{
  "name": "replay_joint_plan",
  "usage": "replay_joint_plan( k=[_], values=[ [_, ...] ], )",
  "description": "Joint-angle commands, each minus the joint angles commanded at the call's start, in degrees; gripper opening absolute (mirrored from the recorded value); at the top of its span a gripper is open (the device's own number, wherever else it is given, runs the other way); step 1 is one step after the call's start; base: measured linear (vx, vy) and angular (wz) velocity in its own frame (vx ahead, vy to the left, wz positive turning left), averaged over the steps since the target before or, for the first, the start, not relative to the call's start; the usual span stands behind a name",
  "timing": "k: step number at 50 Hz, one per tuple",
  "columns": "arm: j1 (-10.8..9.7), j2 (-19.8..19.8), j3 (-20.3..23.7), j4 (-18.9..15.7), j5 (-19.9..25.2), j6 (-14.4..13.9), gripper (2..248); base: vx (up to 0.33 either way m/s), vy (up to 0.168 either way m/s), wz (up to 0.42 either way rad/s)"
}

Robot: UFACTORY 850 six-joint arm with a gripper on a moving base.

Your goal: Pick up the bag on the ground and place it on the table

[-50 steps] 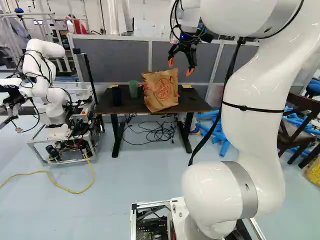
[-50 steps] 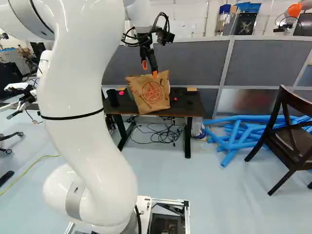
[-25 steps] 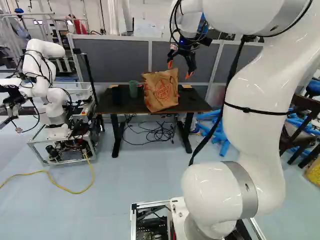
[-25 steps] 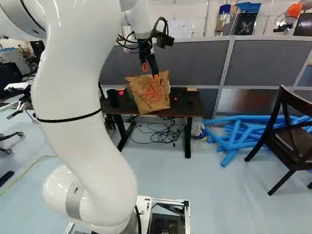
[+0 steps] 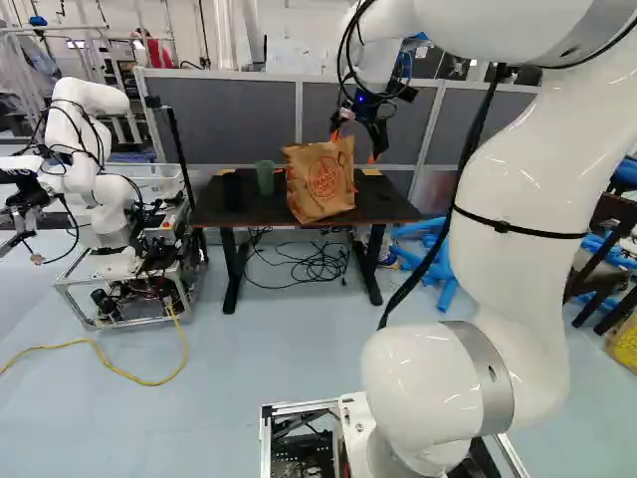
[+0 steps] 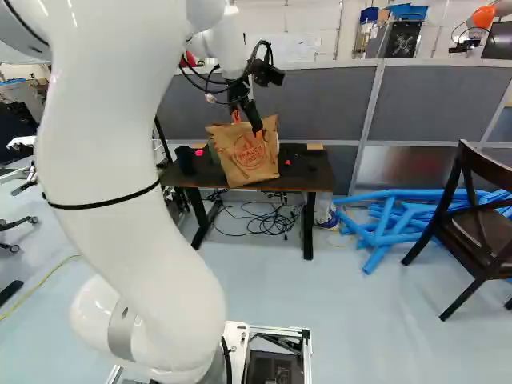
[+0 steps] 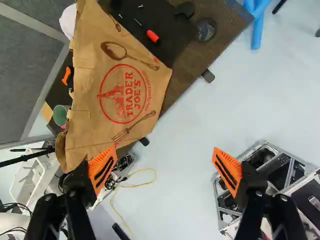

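So the bag is already up on the table, stood with a bit of a lean, and its weight looks to be taken by the tabletop rather than the arm. The claw is spread wide with nothing pinched, one orange pad seen over the bag's edge in the wrist view; whether the paper is touched can't be told. Probably it's held open like that so the bag can be gripped. Gripping looks still to come imo, a clean approach is needed, since the tall paper could be snagged and tipped towards the green cup
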Motion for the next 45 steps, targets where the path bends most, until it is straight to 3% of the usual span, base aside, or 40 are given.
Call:
replay_joint_plan(
  k=[23, 45],
  values=[
    [0.49, 4.1, 11.13, -0.29, 14.36, -6.72, 247, 0.0, 0.0, 0.0],
    [1.08, 8.94, 24.27, -0.63, 31.3, -14.65, 247, 0.0, 0.0, 0.0]
  ],
)
